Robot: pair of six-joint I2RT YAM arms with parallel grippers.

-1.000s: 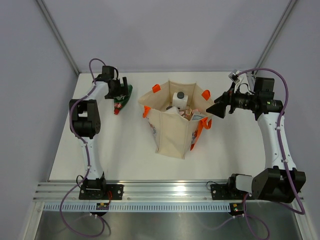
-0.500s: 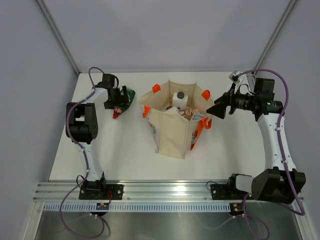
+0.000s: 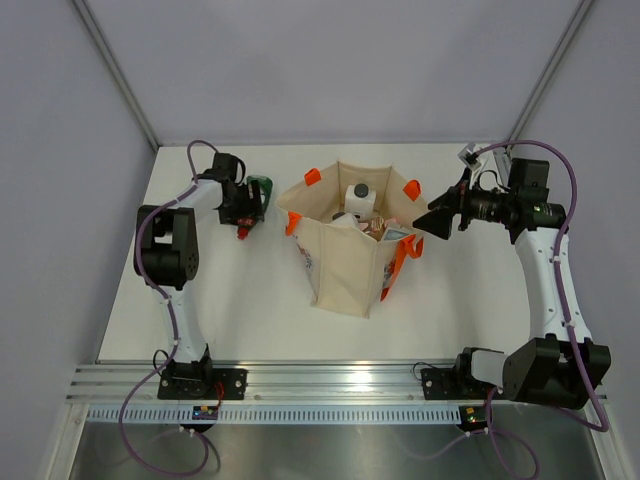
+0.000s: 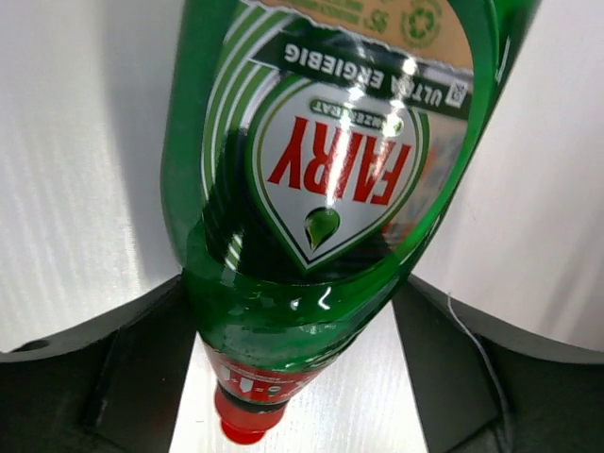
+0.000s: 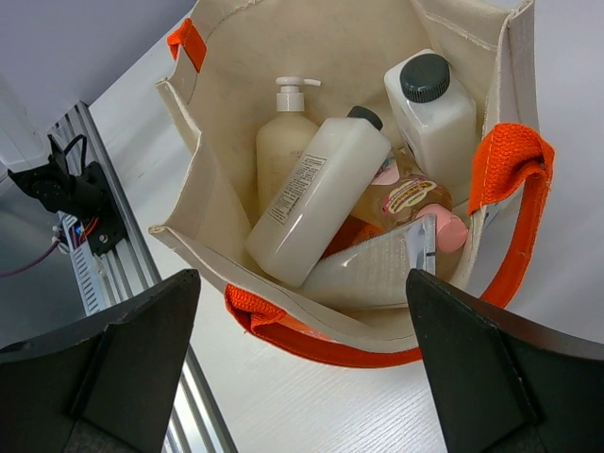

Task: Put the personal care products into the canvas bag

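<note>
A green bottle (image 3: 258, 190) with a red cap (image 4: 243, 420) lies on the white table left of the canvas bag (image 3: 345, 265). My left gripper (image 3: 246, 206) straddles the bottle (image 4: 321, 189) near its neck, and both fingers are closing toward its sides. The beige bag (image 5: 203, 142) stands upright with orange handles. Inside it lie a cream pump bottle (image 5: 283, 151), a white black-capped bottle (image 5: 321, 198), a white jug (image 5: 434, 113), a pink clear bottle (image 5: 411, 198) and a white tube (image 5: 377, 269). My right gripper (image 3: 428, 222) hovers open to the right of the bag's mouth, with nothing between its jaws (image 5: 302, 283).
An aluminium rail (image 3: 320, 385) runs along the near table edge, with both arm bases on it. Grey walls close the table at the back and sides. The bag stands mid-table between the two arms.
My left gripper slid right and nearer along the green bottle and its jaws narrowed onto it. The bottle shifted slightly toward the bag. The right arm stayed still.
</note>
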